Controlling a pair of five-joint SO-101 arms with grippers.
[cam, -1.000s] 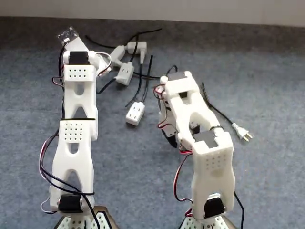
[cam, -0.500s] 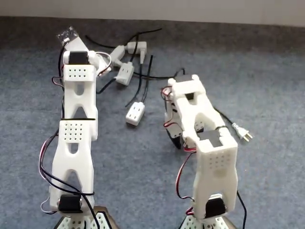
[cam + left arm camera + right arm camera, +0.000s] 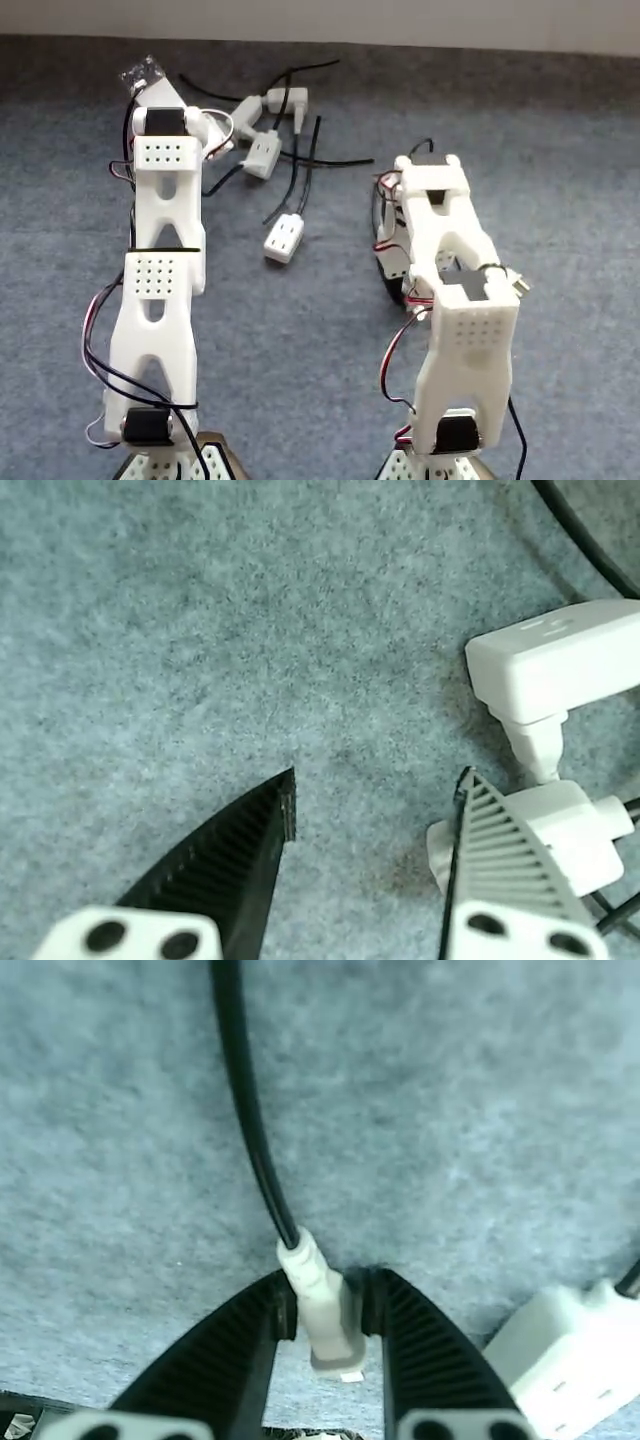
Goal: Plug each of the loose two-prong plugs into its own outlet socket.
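- Two jaws of the right gripper [image 3: 325, 1298] pinch the two-prong plug [image 3: 322, 1310] on the carpet [image 3: 480, 1110], gripping its light, rigid white body.
- Its limp black cord [image 3: 245, 1110] will likely drag.
- Left gripper [image 3: 378, 785] gapes beside an outlet socket [image 3: 560, 665].

Bare strip of grey carpeted bench [image 3: 300, 350] found open between white left arm [image 3: 165, 250] and white right arm [image 3: 450, 260]. Strip narrowed by lone white outlet block [image 3: 284, 238] laid between arms. Far middle blocked by tangle of black cords [image 3: 296, 150] and white sockets [image 3: 262, 150]. Bare carpet seen between spread fingers of left gripper [image 3: 377, 780], white socket block [image 3: 560, 660] crowded just beside. Gap of right gripper [image 3: 330, 1285] taken up by white plug [image 3: 322, 1315].
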